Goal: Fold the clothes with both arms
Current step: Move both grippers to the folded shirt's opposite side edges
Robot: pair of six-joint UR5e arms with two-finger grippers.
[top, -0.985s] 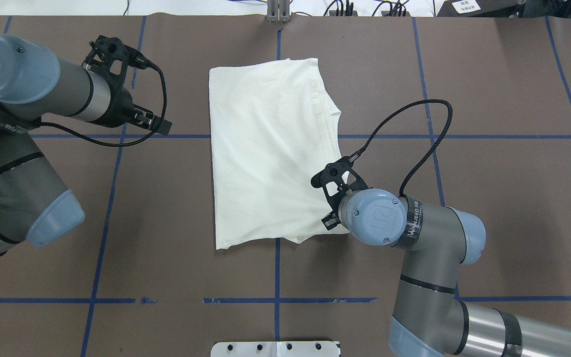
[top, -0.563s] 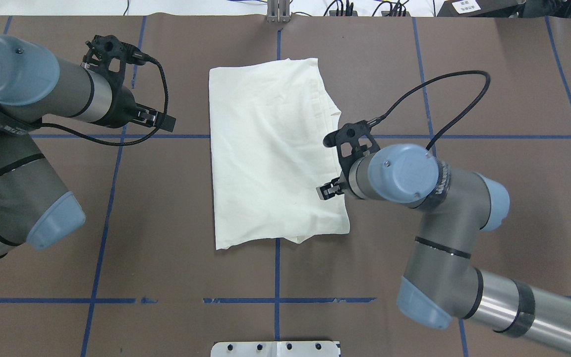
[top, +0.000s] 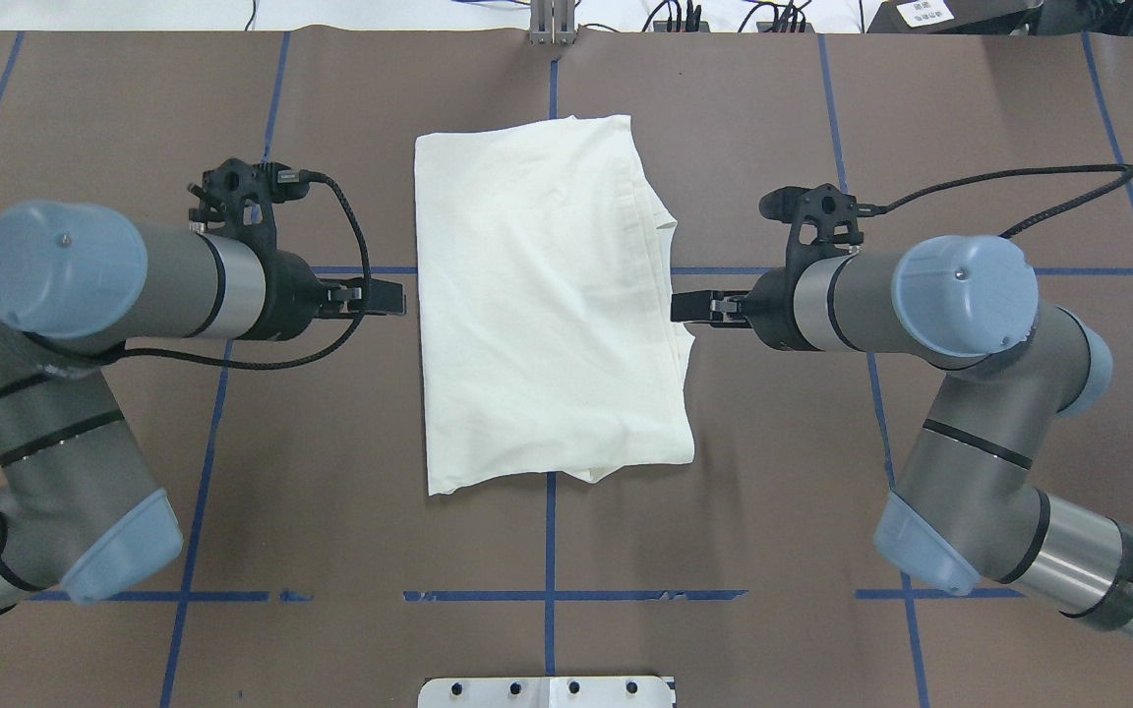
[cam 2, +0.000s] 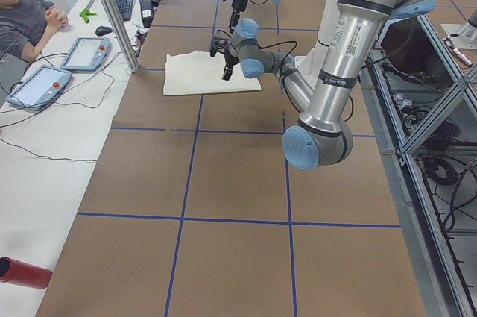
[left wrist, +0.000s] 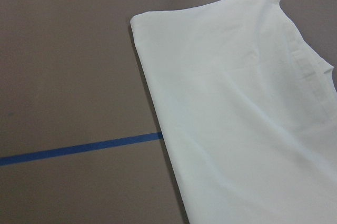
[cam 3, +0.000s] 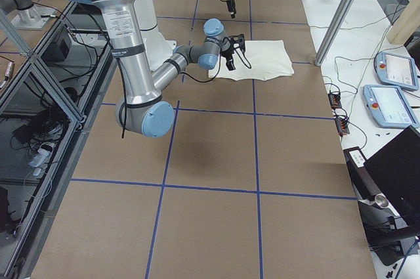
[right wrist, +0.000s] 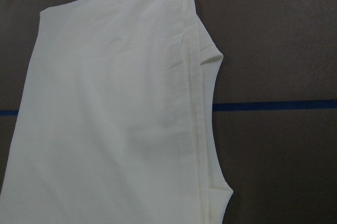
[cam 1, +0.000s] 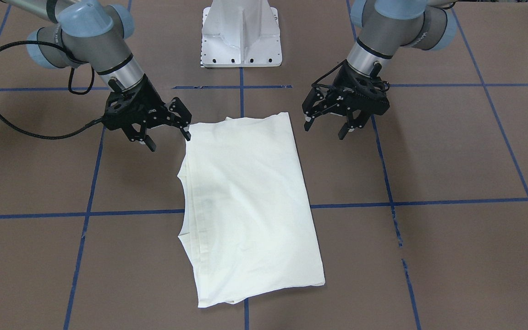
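Right arm (top: 960,295) swung out from near corner of T-shirt (top: 547,305), left arm (top: 65,275) edged inward; both now flank garment at mid-length. Right fingers (cam 1: 184,124) spread apart, empty, just beside its edge; left fingers (cam 1: 346,128) spread apart, empty, near opposite edge. T-shirt folded to rectangle, plain cream side up, flat at centre of brown worktop (top: 970,118), layered hems along right-arm side

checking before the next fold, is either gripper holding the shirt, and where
Nothing is held: the left gripper and right gripper are both open, one on each side of the shirt.
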